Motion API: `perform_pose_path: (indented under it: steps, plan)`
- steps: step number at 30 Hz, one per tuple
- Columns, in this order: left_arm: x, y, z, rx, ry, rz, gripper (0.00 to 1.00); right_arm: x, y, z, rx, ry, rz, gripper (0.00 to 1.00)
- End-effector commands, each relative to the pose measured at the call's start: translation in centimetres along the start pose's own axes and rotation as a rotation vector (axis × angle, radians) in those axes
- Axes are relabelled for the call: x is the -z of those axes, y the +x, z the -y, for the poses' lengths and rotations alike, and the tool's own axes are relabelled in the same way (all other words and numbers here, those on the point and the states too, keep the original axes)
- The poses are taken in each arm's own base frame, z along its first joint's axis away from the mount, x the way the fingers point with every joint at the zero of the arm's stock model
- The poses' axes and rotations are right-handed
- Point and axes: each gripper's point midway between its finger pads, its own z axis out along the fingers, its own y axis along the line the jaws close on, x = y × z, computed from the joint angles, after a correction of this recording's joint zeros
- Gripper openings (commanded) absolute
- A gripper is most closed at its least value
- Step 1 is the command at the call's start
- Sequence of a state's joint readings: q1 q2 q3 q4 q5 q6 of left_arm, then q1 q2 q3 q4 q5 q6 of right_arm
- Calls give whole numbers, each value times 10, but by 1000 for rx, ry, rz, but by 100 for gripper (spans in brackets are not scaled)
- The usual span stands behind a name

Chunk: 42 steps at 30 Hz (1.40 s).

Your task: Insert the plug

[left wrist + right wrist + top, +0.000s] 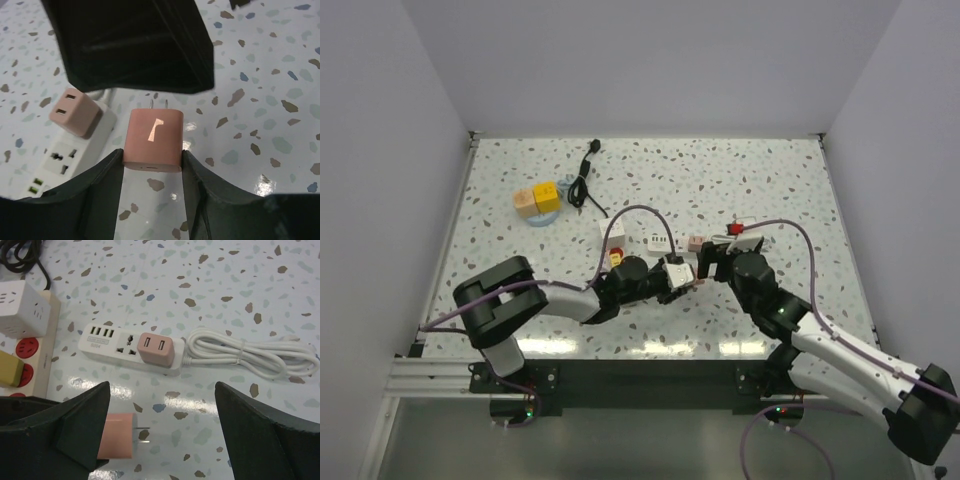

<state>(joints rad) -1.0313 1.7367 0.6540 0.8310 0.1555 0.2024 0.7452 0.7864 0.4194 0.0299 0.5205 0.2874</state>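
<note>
Left hand (pixel 152 167) grips pink plug (pixel 152 137); right hand (pixel 162 405), spread wide, blocks its prongs beside power strip (pixel 107 340).

Speckled terrazzo bench (pixel 760 180). White power strip (pixel 107 342) sits mid-bench, its cord (pixel 250 354) bundled beside it. Black cable (pixel 582 185) and coloured blocks (pixel 538 198) lie far left.

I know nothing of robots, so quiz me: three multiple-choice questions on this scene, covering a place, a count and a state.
1. Where is the pink plug with bare prongs? A held in the left claw; B in the white strip; C on the yellow blocks.
2. How many prongs has it? A two; B three; C four.
3. The right claw is: A shut on a cable; B open; C shut on the plug.
Answers: 1 A, fingers flank it; 2 A, two pins show; 3 B, its fingers stand wide apart.
</note>
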Motion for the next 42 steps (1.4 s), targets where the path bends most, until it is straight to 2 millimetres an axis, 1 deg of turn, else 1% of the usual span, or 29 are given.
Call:
perform_pose_path:
  steps: [1,3,4,9,11,12,14,16,17,20,23,24,27,32,37,38,40,42]
  plan:
    - [17,-2,-26,-10,-131,-54,0,1,-18,-36,21,-177,-6,87]
    - [22,-7,-31,-11,-151,-60,0,1,-15,-46,36,-227,-22,86]
    - [25,-2,-35,-9,-175,-83,0,3,-14,-53,39,-266,-33,86]
    - [35,-7,-41,-6,-212,-97,0,1,-8,-63,56,-311,-61,84]
    - [38,-10,-44,-7,-228,-97,0,0,-2,-69,66,-342,-88,84]
    - [39,-10,-45,-8,-230,-99,0,1,-2,-73,70,-358,-93,84]
    - [40,-14,-47,-10,-237,-90,0,0,5,-81,84,-393,-122,84]
    - [42,-15,-48,-15,-241,-93,0,-1,7,-86,91,-414,-134,84]
    - [42,-17,-48,-18,-244,-90,0,-2,12,-90,98,-433,-150,84]
    - [44,-20,-51,-22,-254,-85,0,-3,14,-96,96,-456,-155,84]
    - [45,-22,-48,-22,-244,-76,0,-3,14,-103,88,-486,-152,84]
    - [45,-23,-48,-22,-245,-73,0,-2,14,-108,83,-514,-154,84]
    - [46,-25,-49,-24,-248,-66,0,-2,14,-114,78,-538,-160,84]
    - [48,-30,-52,-28,-264,-53,0,-9,27,-113,97,-518,-209,84]
    - [52,-36,-54,-37,-282,-31,0,-15,32,-119,66,-518,-235,84]
    - [55,-36,-54,-37,-288,-27,0,-16,37,-119,70,-517,-254,84]
    - [57,-38,-56,-37,-299,-13,0,-18,39,-123,72,-531,-269,84]
    - [60,-40,-58,-40,-312,-2,0,-18,47,-130,73,-563,-303,83]
